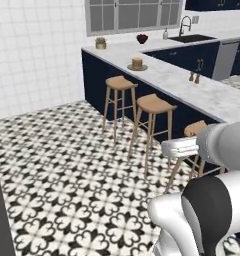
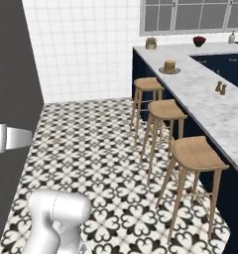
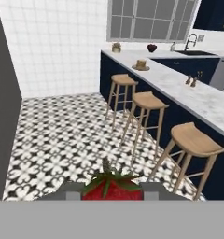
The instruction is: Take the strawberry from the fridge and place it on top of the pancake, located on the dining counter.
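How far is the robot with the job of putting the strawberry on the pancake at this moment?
Done: the strawberry is out of the fridge and sits between the jaws, which are shut on it, in the hand view. In hand: carrying it across the patterned floor toward the dining counter. Left: reach the pancake on its plate at the counter's far end, past the wooden stools, and set the strawberry on top.

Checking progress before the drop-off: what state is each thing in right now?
strawberry: held in the claw, off the counter.
claw: shut on the strawberry.
pancake: on its plate, nothing on top.
dining counter: carrying the plate and two small shakers.
stools: upright beside the counter.
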Controlling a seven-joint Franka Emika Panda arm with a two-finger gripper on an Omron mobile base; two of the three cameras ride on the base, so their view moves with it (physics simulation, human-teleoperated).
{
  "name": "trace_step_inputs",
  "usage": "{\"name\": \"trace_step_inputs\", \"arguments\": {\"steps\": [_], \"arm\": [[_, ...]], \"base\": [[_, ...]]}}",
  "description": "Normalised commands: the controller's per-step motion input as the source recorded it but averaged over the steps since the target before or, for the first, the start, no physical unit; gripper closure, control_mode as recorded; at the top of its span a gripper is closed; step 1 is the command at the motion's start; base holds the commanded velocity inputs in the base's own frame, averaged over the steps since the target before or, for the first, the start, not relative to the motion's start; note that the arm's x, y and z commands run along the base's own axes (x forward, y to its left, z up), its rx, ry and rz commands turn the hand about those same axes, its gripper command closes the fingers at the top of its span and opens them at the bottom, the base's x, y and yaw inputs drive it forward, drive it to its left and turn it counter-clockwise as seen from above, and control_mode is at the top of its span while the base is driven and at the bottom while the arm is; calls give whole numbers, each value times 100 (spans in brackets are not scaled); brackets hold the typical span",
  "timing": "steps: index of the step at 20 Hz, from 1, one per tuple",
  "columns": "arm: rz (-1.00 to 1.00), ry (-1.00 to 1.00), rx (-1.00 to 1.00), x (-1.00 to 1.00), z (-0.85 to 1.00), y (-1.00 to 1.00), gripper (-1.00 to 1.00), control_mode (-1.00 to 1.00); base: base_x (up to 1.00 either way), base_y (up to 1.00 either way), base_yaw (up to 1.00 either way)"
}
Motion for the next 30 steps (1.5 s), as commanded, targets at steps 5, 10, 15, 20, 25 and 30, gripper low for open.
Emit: {"name": "trace_step_inputs", "arguments": {"steps": [5, 10, 15, 20, 25, 30], "arm": [[0, 0, 0, 0, 0, 0, 100, 100], [0, 0, 0, 0, 0, 0, 100, 100], [0, 0, 0, 0, 0, 0, 100, 100], [0, 0, 0, 0, 0, 0, 100, 100], [0, 0, 0, 0, 0, 0, 100, 100], [0, 0, 0, 0, 0, 0, 100, 100]], "base": [[100, 28, -27], [93, 26, -38], [86, 41, -43], [78, 63, -43], [72, 77, -35], [72, 75, -34]]}}
